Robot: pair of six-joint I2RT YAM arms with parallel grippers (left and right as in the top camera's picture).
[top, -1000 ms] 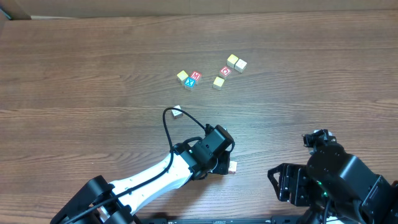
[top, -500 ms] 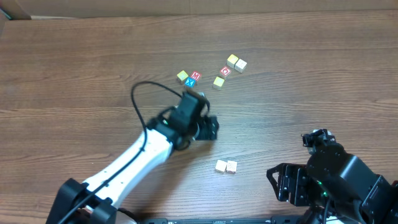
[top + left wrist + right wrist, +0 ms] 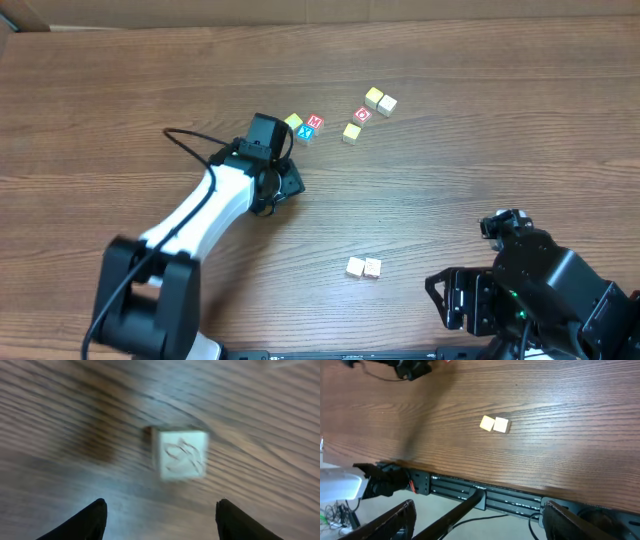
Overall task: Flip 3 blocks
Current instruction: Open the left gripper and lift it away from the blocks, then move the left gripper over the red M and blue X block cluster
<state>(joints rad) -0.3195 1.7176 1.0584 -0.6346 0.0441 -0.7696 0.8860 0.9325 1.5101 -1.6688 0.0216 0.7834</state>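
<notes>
The left gripper [image 3: 161,510] is held low, jaws apart and empty, a pale block [image 3: 181,453] on the table [image 3: 60,405] framed ahead between them, likely for flipping. The right gripper [image 3: 479,506] is parked aside, jaws likewise apart.

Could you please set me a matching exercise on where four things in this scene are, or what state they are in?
Things:
1. red M cube
2. two pale blocks
3. left gripper
4. right gripper

Places or states:
A. open and holding nothing, back by the near edge of the table
B. touching a blue-faced cube
C. open, with a single carved block lying just ahead of its fingers
D. side by side, apart from the other cubes

Pairs: 1-B, 2-D, 3-C, 4-A
</notes>
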